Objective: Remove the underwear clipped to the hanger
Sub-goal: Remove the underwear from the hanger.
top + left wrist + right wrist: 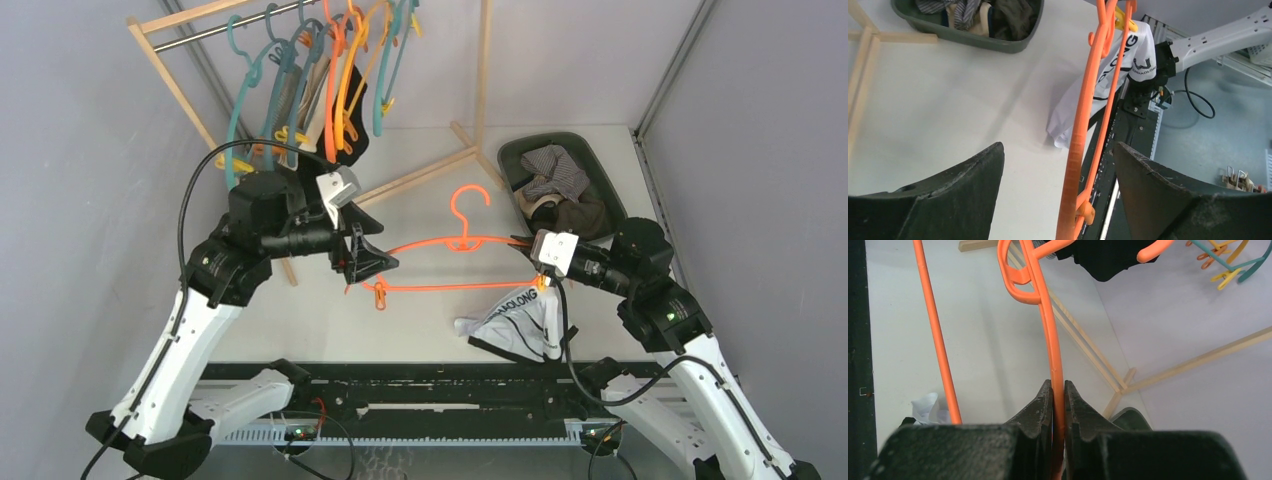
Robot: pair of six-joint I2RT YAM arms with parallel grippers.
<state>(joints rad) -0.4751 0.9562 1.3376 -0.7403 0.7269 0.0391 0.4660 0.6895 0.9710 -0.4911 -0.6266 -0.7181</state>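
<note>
An orange hanger (455,243) hangs level above the table between my two grippers. White underwear with black trim (515,320) is clipped at the hanger's right end and droops onto the table; it also shows in the left wrist view (1118,70). My right gripper (535,246) is shut on the hanger's upper bar (1048,320) at the right end, and its jaws (1058,386) pinch the bar. My left gripper (365,256) is open, its fingers (973,175) standing either side of the hanger's left end (1080,135) without touching it. The left orange clip (380,297) is bare.
A dark green basket (510,150) of mixed clothes sits at the back right, just behind my right gripper. A wooden rack (170,75) at the back left carries several coloured hangers (340,70); its floor bars (420,175) run behind the orange hanger.
</note>
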